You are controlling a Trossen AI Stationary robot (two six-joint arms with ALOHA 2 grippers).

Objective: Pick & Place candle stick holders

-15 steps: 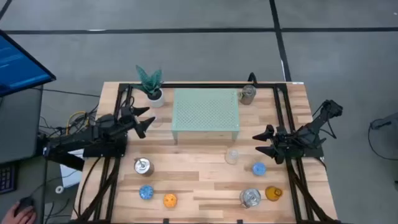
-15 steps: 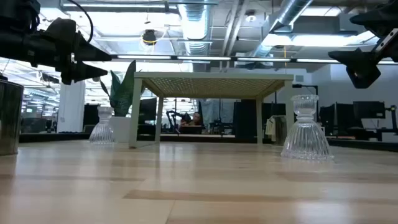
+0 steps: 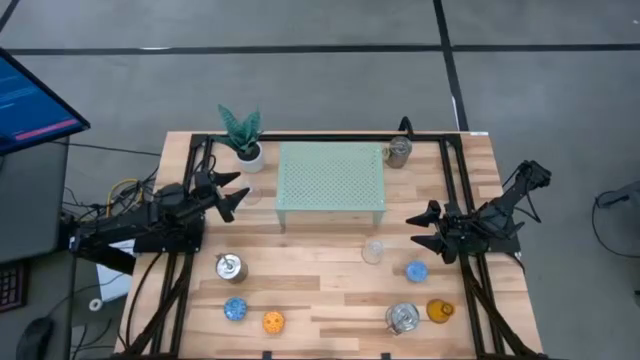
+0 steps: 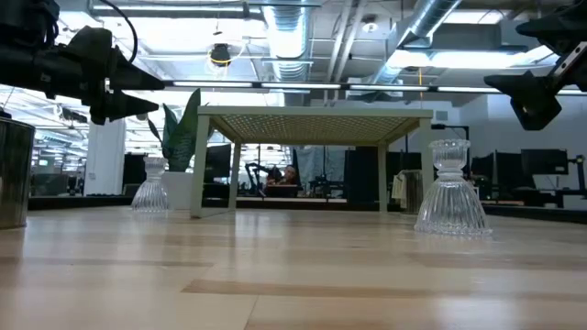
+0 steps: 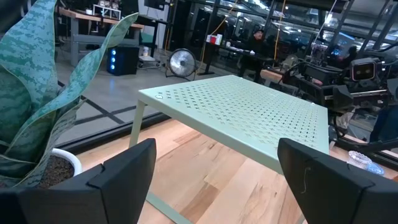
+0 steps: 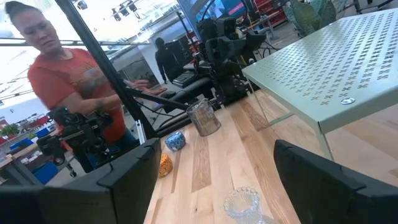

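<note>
Centrally, perforated pale green stand point(image 3: 331, 176), ribbed clear glass holder point(image 3: 373, 251), wood-plank table point(image 3: 320, 290).

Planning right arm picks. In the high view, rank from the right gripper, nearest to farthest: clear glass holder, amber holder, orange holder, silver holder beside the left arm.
From the right gripper:
1. Clear glass candle stick holder, just left of it, in front of the stand.
2. Amber glass holder, front right corner.
3. Orange holder, front left.
4. Shiny silver metal holder, left side, by the left arm.

Wood-plank table point(image 3: 320, 290), perforated matt stand point(image 3: 331, 177)
</note>
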